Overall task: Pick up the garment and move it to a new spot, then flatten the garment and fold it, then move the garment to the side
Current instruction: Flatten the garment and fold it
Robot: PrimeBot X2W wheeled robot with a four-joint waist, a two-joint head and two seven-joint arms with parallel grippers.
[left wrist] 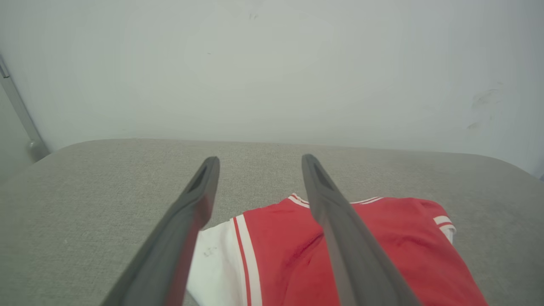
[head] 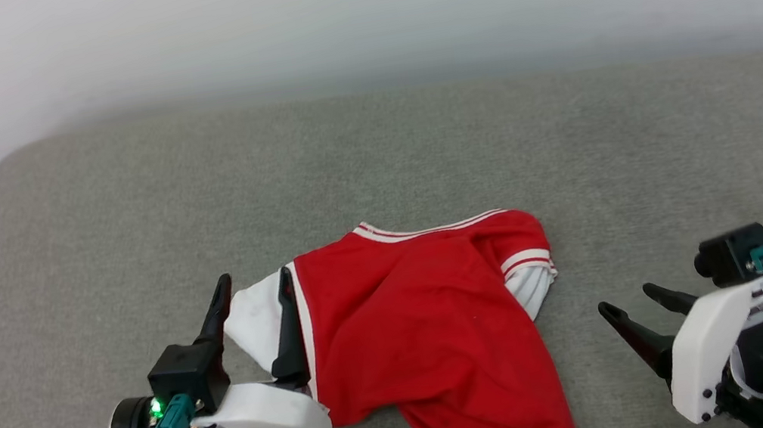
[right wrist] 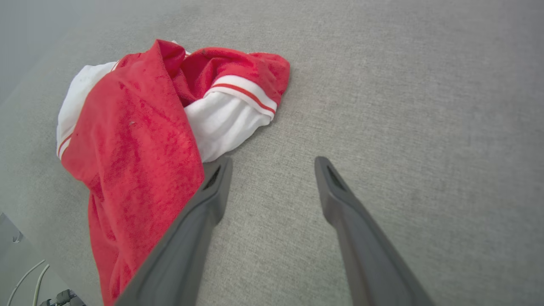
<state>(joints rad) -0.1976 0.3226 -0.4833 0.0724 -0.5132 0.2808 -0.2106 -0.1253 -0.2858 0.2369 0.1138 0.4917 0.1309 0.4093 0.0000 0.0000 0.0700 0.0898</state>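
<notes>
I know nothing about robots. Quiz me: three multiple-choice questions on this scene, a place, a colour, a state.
1. Where does the red soft-fabric shirt lie?
A) on a wooden floor
B) on the grey fabric cushion
C) in a basket
2. What colour are its short sleeves?
A) white
B) blue
C) black
3. How do the right arm's jaws stand?
A) shut on the shirt
B) shut on a cup
C) open, holding nothing
Answers: B, grey weave surrounds the shirt; A, both sleeves show white; C, a wide gap parts them over bare cushion.
</notes>
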